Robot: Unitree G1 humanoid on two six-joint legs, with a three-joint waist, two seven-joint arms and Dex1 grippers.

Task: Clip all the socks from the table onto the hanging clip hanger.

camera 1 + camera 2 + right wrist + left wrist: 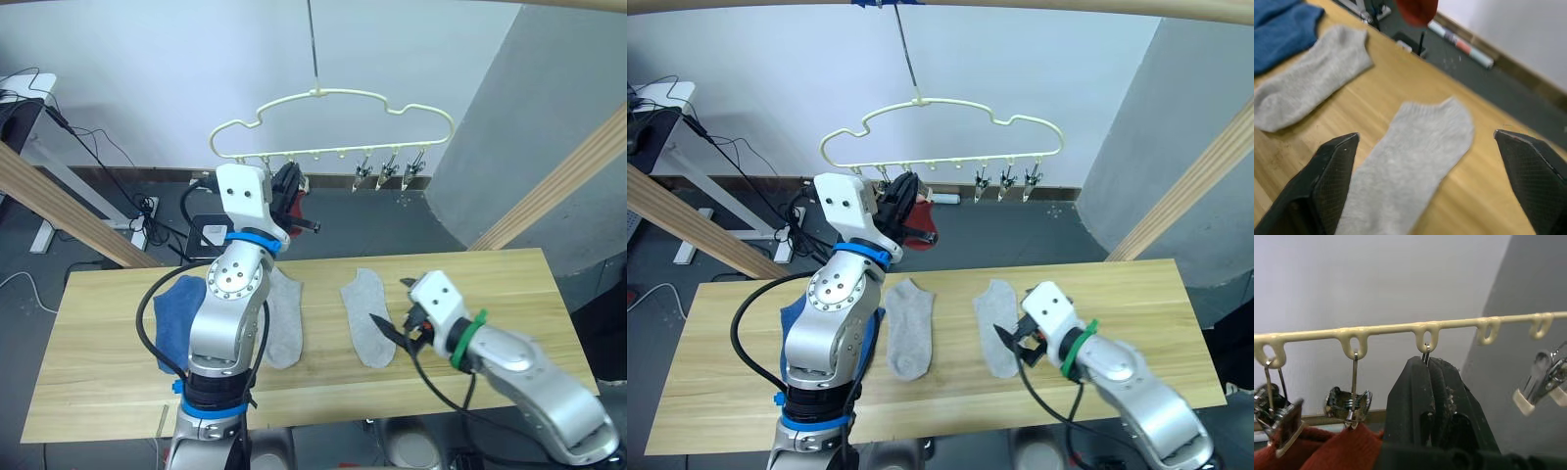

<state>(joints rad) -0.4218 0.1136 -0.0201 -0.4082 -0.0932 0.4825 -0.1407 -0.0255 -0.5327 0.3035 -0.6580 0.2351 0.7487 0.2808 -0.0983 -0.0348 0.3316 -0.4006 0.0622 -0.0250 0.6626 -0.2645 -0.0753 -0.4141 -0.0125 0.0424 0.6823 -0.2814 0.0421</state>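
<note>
Two socks [909,339] [998,338] lie side by side mid-surface [1136,294], two more [179,315] toward the left edge. Clip hanger [940,127] hangs behind the rear edge; a sock [1347,450] hangs from its left clips.

Head stereo overlooks table [490,284]; wrist cameras sit close to hanger [1400,328], socks [1415,147].

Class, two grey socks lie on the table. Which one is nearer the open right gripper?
The grey sock on the robot's right, lying just before the right gripper; the other grey sock lies beside the blue socks.
</note>
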